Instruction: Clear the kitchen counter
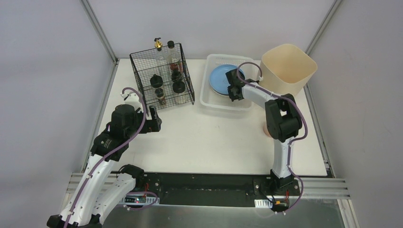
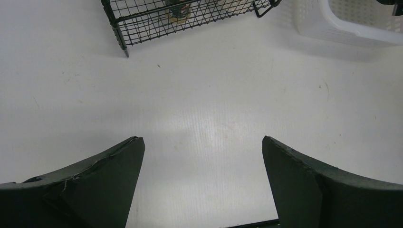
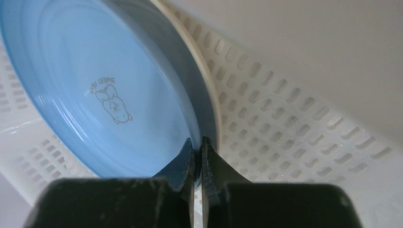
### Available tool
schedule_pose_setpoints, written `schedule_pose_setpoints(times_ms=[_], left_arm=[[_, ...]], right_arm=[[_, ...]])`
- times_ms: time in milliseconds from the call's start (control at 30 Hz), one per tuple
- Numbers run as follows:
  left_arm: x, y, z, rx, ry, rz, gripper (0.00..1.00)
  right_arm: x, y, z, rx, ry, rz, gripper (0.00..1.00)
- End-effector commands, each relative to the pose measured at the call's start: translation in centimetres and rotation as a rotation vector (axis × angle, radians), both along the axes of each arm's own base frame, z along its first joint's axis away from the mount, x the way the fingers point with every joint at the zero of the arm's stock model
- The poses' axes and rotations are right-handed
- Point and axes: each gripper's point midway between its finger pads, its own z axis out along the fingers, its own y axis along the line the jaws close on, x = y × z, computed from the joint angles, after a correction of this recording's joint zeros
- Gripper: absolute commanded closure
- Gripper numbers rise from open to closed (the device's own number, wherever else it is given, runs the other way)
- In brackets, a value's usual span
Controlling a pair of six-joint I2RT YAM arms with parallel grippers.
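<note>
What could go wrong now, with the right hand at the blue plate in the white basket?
1. The right hand is shut at the thin rim of the blue plate inside the white basket; the plate may slip, or the basket may be dragged, when the hand moves.
2. The open left hand is close to the wire rack; a careless move forward might knock its bottles.

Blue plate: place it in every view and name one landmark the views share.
Top external: blue plate upper centre, inside the white slotted basket.
Left wrist: not in it.
Right wrist: fills the upper left.
Shared landmark: the basket, top right in left wrist, slotted wall right of the plate in right wrist.
</note>
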Motion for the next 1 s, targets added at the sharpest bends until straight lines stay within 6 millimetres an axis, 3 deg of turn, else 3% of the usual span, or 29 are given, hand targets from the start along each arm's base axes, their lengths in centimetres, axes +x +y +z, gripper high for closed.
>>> schedule_pose_setpoints(times_ms=[0,167,300,733,967], left_arm=[[0.2,-0.1,0.3,-0.005,-0.008,-0.005,0.01],[0.2,-0.1,0.3,-0.004,-0.007,-0.005,0.01],[0.3,-0.1,0.2,-0.002,-0.004,-0.004,0.01],[0.3,0.0,0.2,0.002,-0.006,0.001,0.01],[0.2,0.0,0.2,0.001,-0.005,0.001,0.01]], right_arm=[[1.7,0.0,0.8,0.058,-0.048,-0.058,0.91],[1.5,-0.2,0.5,0.049,-0.036,-0.048,0.60],[1.3,-0.3,1.7,0.042,-0.054,-0.019,0.45],[-0.5,-0.1,9.9,-0.010,-0.162,0.120,0.42],[-3.8,-0.4,13.5,-0.062,-0.174,0.231,0.41]])
